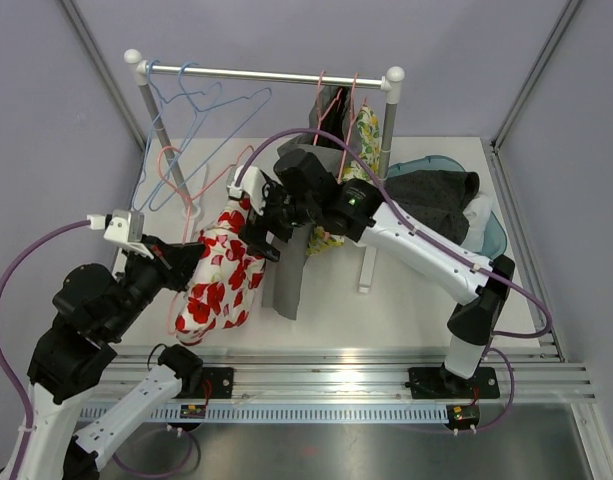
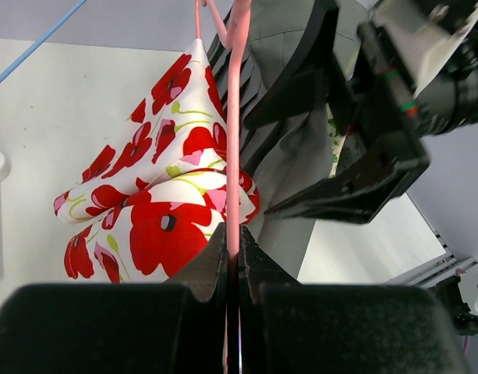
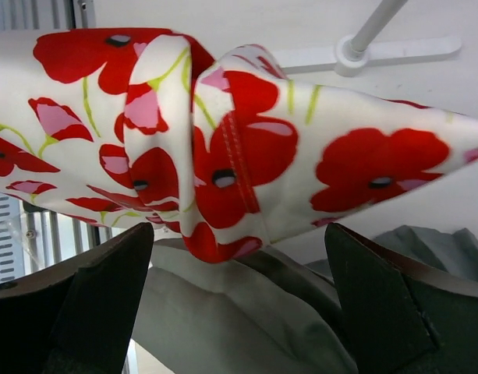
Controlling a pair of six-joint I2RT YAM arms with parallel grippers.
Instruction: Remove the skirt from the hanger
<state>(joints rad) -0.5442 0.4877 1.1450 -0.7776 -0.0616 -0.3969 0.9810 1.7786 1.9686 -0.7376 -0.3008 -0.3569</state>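
Obs.: my left fingers are pinched tight on the wire of the pink hanger, holding it above the table, well apart from the rail at 12 o'clock. My reading of why: the hanger needs an anchor so the cloth can be pulled against it.

The poppy-print skirt sits on that hanger, bunched and sagging toward 7 o'clock in the left wrist view.

My right fingers stand wide with nothing in them. The right wrist view shows the skirt's folded edge just beyond the tips. I judge this a set-up to bite that fold.

A grey garment touches the skirt at its 3 o'clock, so there is a risk of catching both. Whether clips hold the skirt: cannot tell.
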